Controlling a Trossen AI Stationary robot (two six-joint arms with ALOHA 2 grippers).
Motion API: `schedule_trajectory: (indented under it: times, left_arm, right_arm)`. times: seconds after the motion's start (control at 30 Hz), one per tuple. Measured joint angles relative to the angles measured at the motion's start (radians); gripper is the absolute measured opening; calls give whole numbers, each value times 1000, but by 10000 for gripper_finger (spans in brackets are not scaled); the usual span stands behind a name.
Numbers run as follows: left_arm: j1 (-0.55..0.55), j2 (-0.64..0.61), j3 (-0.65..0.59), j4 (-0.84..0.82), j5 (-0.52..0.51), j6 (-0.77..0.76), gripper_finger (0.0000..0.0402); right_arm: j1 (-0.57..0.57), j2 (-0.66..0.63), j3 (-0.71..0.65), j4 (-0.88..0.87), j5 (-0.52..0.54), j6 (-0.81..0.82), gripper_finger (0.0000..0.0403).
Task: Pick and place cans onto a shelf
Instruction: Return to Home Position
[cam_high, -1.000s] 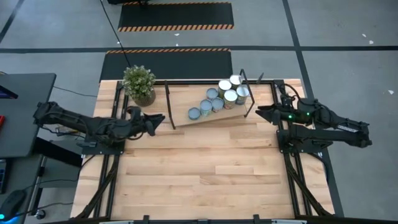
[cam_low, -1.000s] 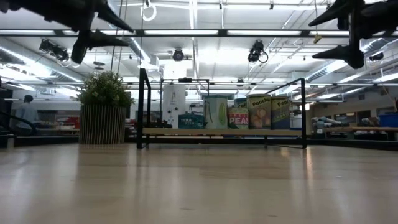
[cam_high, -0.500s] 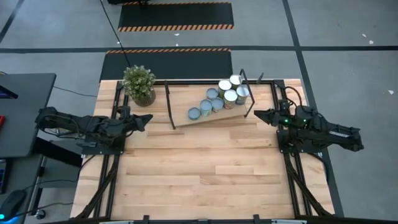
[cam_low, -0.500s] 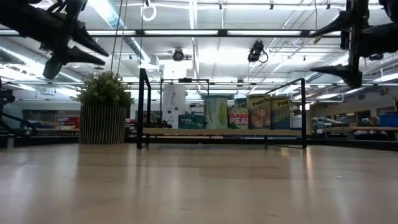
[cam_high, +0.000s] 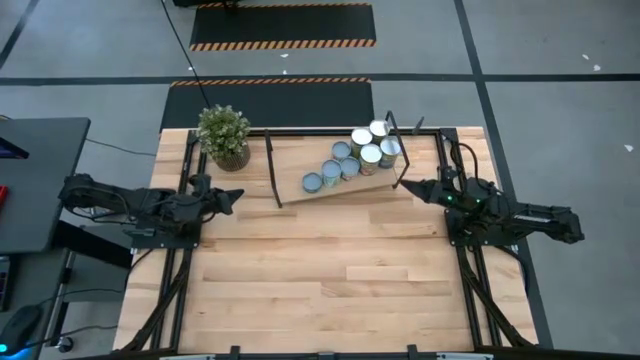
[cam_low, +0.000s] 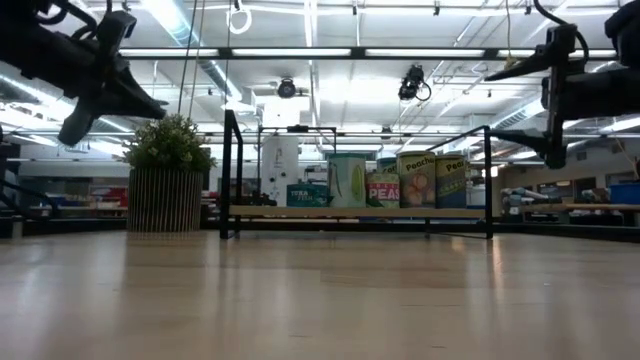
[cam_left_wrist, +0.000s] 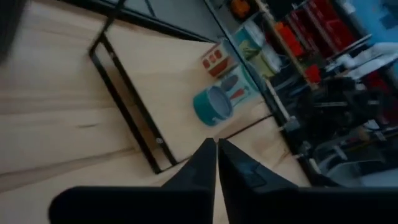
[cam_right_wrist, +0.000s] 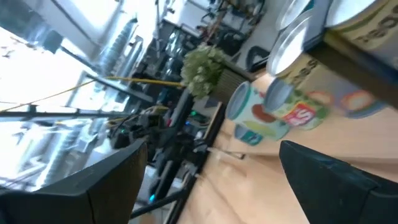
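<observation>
Several small round cans (cam_high: 352, 155) stand in a slanting row on the light plywood shelf (cam_high: 290, 166), which sits at the table's far middle between black rod ends. They show in the low view (cam_low: 400, 180) too. My left gripper (cam_high: 234, 196) hovers left of the shelf, shut and empty; the left wrist view shows its fingers (cam_left_wrist: 216, 152) together, pointing at the shelf's left rod end (cam_left_wrist: 124, 106). My right gripper (cam_high: 408, 185) hovers just right of the shelf's right rod end, open and empty (cam_right_wrist: 217, 186).
A potted plant (cam_high: 224, 135) stands at the far left corner, beside the shelf's left end. The near half of the wooden tabletop (cam_high: 330, 270) is bare. Black frame rails run along the table's left and right sides.
My left gripper has drawn back from the shelf toward the table's left edge and come down. My right gripper has come down and edged a little toward the shelf's right end. The cans and the shelf have stayed where they were.
</observation>
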Motion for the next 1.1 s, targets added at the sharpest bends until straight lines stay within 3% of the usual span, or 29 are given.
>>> schedule_trajectory:
  times: [0.13, 0.43, 0.6, 0.77, 0.83, 1.0, 1.1]
  left_arm:
    - [0, -1, -86, 132, 27, 13, 5]
    - [0, -8, -258, 326, 116, -69, 7]
    - [0, -7, -302, 470, 107, -12, 8]
    - [0, 10, -311, 489, 90, 43, 9]
    - [0, 18, -311, 489, 90, 167, 9]
    - [0, 45, -311, 488, 126, 793, 9]
    - [0, 47, -312, 485, 127, 1026, 9]
  right_arm:
    - [0, 6, -1, 13, 23, -5, 374]
    - [-2, 6, -1, 10, 62, -43, 374]
    - [-2, 6, -1, 4, -4, -273, 374]
    - [-2, 6, -1, 3, -29, -536, 374]
    - [-2, 6, -1, 3, -29, -577, 374]
    - [-2, 6, -1, 4, -29, -584, 374]
    - [-2, 6, -1, 4, -29, -586, 374]
